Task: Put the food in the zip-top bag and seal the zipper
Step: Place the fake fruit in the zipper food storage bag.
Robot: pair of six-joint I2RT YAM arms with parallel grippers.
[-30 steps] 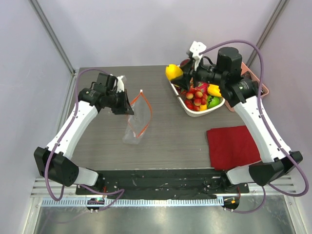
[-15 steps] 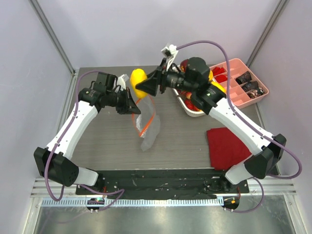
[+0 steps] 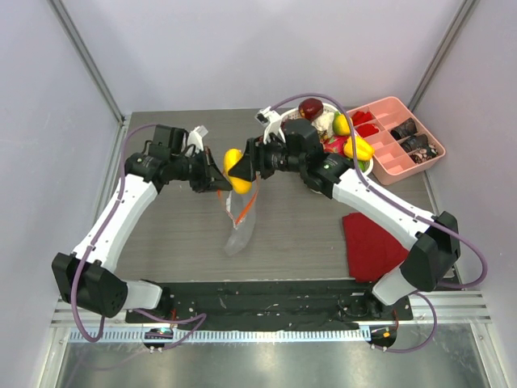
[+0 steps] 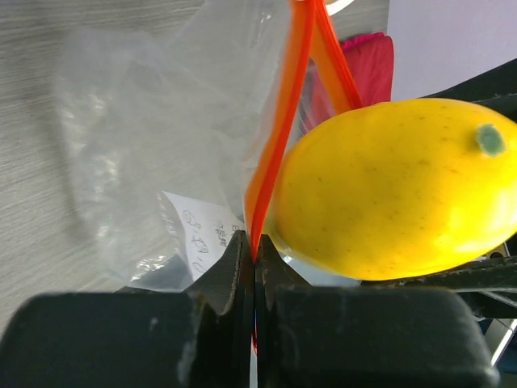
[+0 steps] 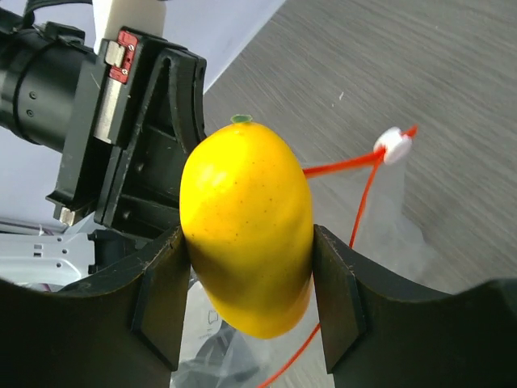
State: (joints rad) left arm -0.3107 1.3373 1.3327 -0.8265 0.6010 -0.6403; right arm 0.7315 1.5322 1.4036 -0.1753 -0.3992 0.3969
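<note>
Gripping yellow mango [image 4: 388,186] between part-spread fingers, right gripper [image 5: 246,275] holds it at mouth of zip-top bag [image 3: 240,226], just left of scene centre. Left gripper [image 4: 254,267] pinched tight on orange-red zipper [image 4: 279,137], clear bag hanging below. Mango touches zipper, not yet inside. Other food [image 3: 358,148] piled far right.
</note>
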